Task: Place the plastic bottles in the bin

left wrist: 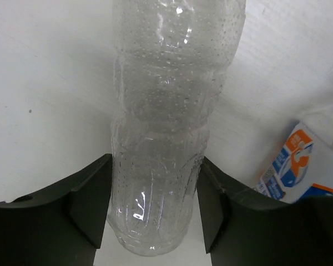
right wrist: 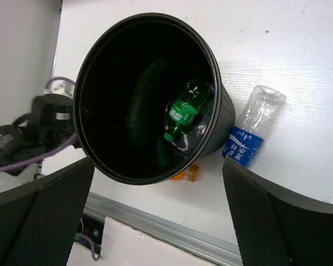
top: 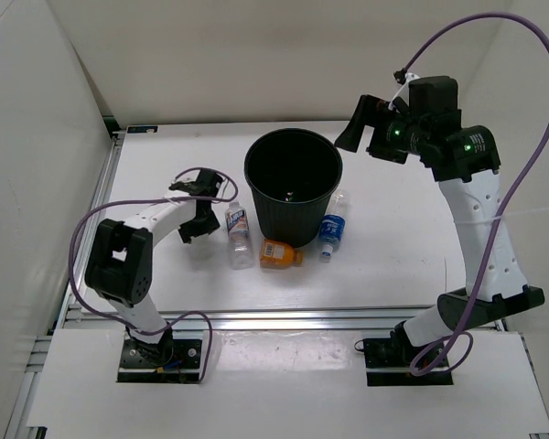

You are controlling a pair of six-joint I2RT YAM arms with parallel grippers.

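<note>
The black bin (top: pixel 293 215) stands upright mid-table. A green bottle (right wrist: pixel 186 111) lies inside the bin (right wrist: pixel 100 83). My left gripper (top: pixel 198 219) is low on the table left of the bin, and its fingers (left wrist: pixel 94 205) press both sides of the clear unlabelled bottle (left wrist: pixel 172 83), which lies on the table. The white-labelled bottle (top: pixel 239 233) lies just right of that gripper and shows in the left wrist view (left wrist: pixel 299 166). The squat orange bottle (top: pixel 280 253) and the blue-labelled bottle (top: pixel 332 229) lie at the bin's front. My right gripper (top: pixel 361 133) is open, empty and high beside the bin's right rim.
White walls close in the table at the left and back. A metal rail (top: pixel 284 318) runs along the near table edge. Purple cables loop round both arms.
</note>
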